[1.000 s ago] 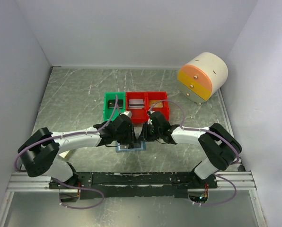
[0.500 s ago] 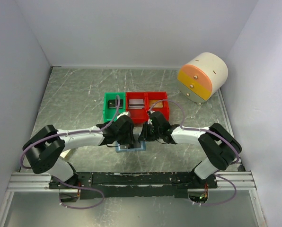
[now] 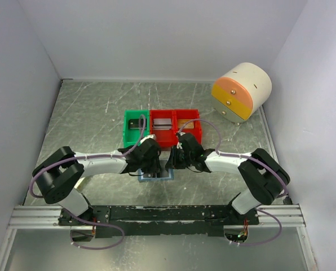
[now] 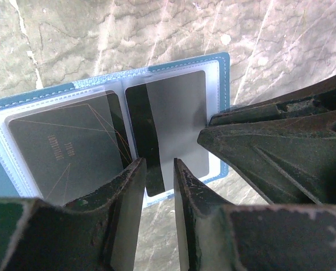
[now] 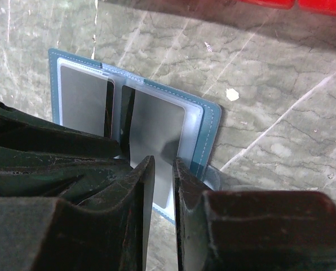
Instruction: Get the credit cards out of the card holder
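Observation:
The slate-blue card holder lies open and flat on the table, mostly hidden under both grippers in the top view. In the left wrist view the card holder shows clear sleeves holding a dark grey credit card and a second grey card with a black stripe. My left gripper hangs just above the stripe card's near edge, jaws a narrow gap apart, nothing between them. My right gripper hovers over the same card by the holder's blue edge, jaws narrowly apart and empty.
A green bin and two red bins stand in a row just behind the grippers. A cream round box with orange and yellow drawers sits at the back right. White walls close in the table.
The left arm's elbow has swung right and forward, with its gripper edging slightly down over the holder. The right arm and the holder have hardly moved.

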{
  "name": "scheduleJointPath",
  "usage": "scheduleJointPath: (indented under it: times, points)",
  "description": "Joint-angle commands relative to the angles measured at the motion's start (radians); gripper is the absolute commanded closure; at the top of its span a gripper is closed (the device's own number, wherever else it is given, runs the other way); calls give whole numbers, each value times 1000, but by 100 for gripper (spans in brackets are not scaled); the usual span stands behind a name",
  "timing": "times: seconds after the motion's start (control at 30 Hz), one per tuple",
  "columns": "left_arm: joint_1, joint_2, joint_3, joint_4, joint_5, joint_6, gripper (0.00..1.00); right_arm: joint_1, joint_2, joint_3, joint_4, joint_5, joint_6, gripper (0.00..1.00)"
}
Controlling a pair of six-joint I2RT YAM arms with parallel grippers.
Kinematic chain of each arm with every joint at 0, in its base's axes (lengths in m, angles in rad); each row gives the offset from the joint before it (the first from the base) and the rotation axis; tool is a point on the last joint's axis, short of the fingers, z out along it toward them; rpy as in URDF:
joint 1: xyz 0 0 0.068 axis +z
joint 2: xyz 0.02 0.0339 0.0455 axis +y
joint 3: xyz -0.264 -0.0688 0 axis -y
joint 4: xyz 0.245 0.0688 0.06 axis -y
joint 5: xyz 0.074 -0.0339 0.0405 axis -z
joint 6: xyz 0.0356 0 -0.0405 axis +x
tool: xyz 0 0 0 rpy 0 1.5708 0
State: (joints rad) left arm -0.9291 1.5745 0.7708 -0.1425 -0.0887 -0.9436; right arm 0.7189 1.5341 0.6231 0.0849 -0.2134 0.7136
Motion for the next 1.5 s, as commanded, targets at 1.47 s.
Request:
scheduleJointPath:
  times: [1.47]
  points:
    - [-9, -57, -64, 83, 5, -69, 61, -5, 6, -20, -56, 11, -27, 83]
